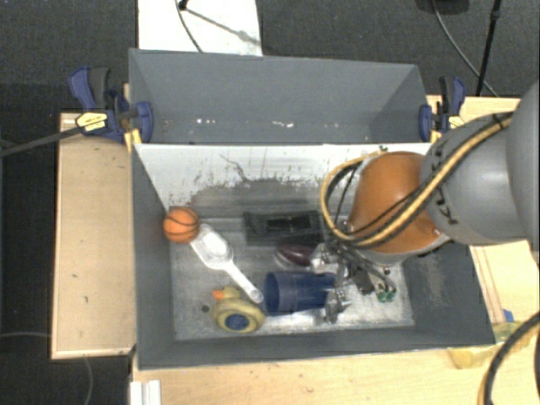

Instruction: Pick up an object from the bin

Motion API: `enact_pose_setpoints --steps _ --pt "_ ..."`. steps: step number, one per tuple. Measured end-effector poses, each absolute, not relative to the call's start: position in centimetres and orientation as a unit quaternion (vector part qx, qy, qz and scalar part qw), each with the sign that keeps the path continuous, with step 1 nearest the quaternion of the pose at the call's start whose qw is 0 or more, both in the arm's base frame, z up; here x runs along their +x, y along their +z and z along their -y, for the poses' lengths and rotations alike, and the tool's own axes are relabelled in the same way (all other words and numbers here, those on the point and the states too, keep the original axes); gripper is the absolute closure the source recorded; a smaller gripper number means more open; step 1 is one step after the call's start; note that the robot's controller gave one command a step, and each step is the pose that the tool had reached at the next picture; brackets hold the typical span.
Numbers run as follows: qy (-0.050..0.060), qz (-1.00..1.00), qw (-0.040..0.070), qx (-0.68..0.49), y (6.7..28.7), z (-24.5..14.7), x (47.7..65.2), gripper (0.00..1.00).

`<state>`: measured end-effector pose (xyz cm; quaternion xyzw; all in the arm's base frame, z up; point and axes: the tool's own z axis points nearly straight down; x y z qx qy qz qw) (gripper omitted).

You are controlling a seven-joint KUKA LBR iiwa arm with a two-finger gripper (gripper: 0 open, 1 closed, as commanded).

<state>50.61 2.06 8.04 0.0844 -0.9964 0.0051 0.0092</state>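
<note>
End effector low, near right in bin, touching or just beside right end of blue cup lying on its side; whether apart or together, cannot tell. Maroon lump just beyond. Likely best: straddle cup only, lift straight.

We count 6 objs in the bin: 1 orange mini basketball, 1 white scoop, 1 black rect. block, 1 dark maroon item, 1 blue cup, 1 yellowish tape roll.
</note>
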Motion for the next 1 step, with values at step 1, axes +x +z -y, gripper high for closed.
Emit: enact_pose_setpoints --steps 1 --pt "0.000 0.997 -0.004 0.075 26.99 -1.09 50.04 1.00"
